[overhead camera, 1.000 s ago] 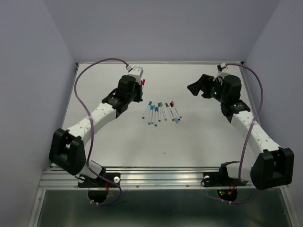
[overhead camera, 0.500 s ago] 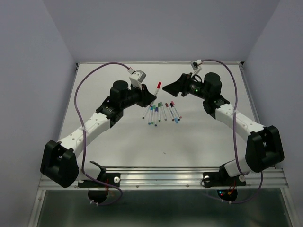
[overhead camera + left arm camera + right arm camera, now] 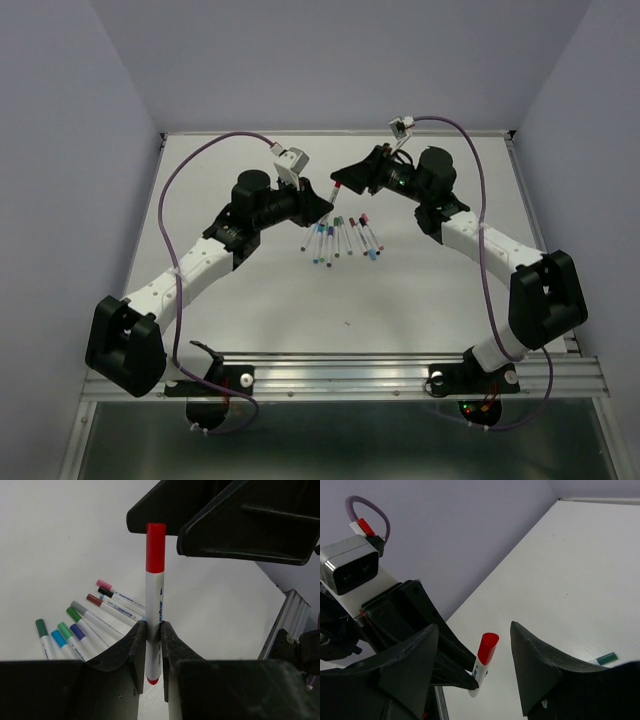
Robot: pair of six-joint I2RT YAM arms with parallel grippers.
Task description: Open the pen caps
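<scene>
Left pincer point(image 3: 152, 631) tight on red-capped pen point(image 3: 155, 597), lower barrel hidden; right pincer point(image 3: 474, 630) spread around its cap point(image 3: 487, 649).

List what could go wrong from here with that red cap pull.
1. The left claw grips the pen low on its barrel, so a pull on the red cap may tilt the pen or slide it out.
2. The right claw is open around the cap, which looks off-centre. One finger may strike first and knock the pen sideways.
3. A dropped pen or cap could scatter the other pens lying below.
</scene>
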